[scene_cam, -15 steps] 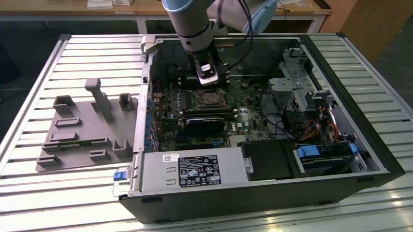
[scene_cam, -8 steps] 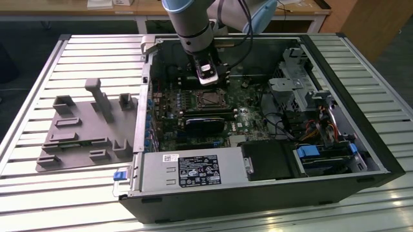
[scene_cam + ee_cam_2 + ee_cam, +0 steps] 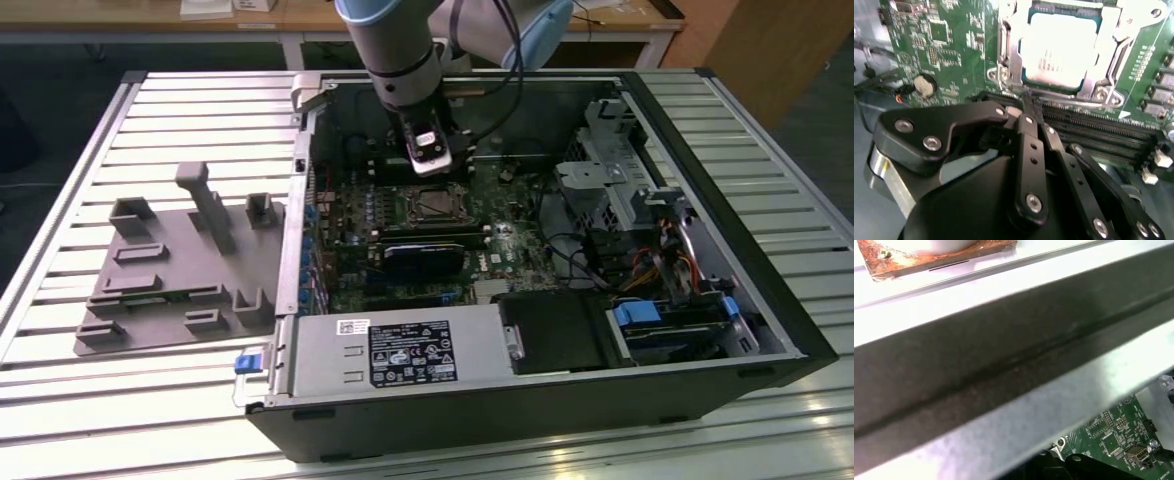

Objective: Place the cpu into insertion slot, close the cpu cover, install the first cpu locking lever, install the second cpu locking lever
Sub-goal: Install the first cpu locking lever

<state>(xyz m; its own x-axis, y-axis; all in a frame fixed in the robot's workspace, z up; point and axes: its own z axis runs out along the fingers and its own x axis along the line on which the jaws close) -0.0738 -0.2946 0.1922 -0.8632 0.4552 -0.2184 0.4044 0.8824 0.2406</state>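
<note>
At the rim of the insertion slot [image 3: 1099, 94], the claw [image 3: 1027, 107] sits clenched, tips together, nothing plainly between them. The cpu [image 3: 1059, 52] lies in that slot just beyond the tips, the cpu cover [image 3: 1009, 47] flat around it.

The pale silver cpu [image 3: 1059, 50] sits flat in the insertion slot [image 3: 435, 204], silver cpu cover [image 3: 1008, 50] lowered around it.

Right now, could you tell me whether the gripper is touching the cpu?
Apart. In the second wrist view the gripper tip sits at the cpu cover edge, with a strip of frame showing between it and the cpu.
</note>
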